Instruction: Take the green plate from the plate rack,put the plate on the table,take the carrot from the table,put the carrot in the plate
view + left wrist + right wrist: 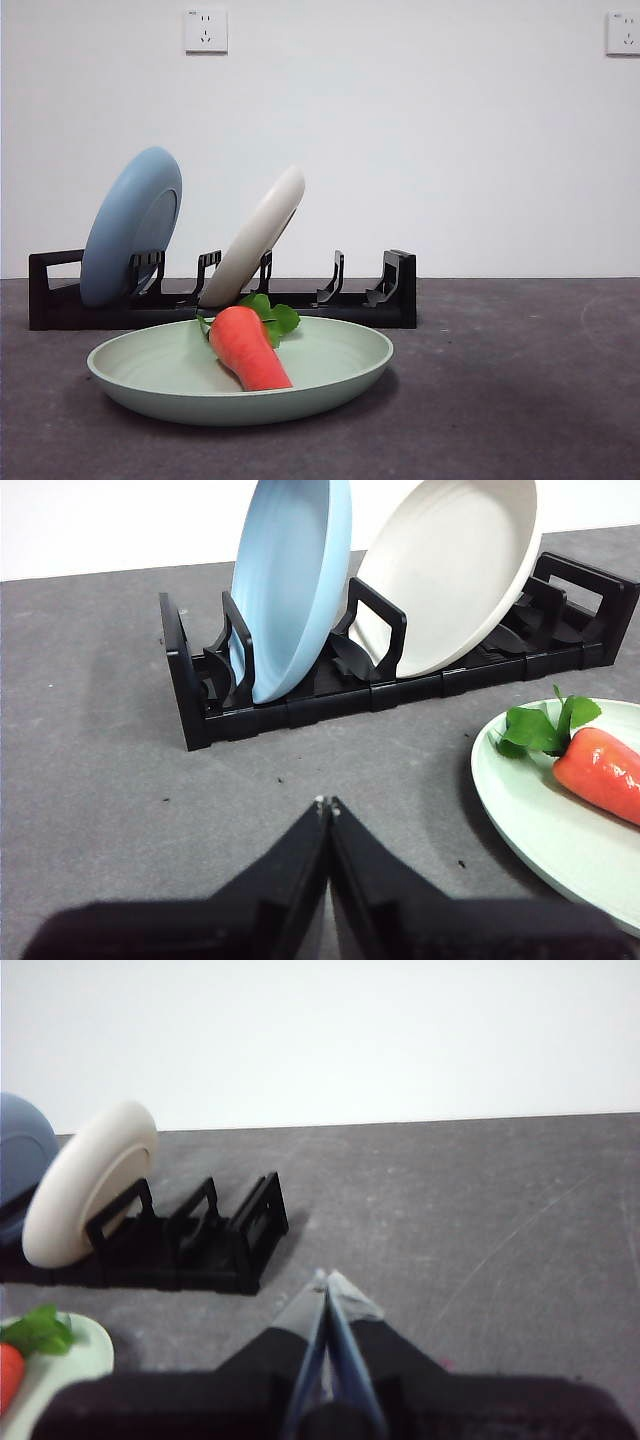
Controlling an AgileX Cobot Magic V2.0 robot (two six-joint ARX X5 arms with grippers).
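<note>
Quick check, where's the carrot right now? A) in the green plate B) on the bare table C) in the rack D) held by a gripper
A: the carrot lies in the green plate, which sits flat on the table in front of the plate rack; both grippers are shut on nothing.

The green plate [330, 375] is pale sage. The carrot [246, 347] is orange-red with green leaves. The rack [395, 300] is black, holding a light blue plate [125, 230] and a cream-white plate [262, 230]. The table [520, 400] is dark grey, the wall [450, 140] white.
</note>
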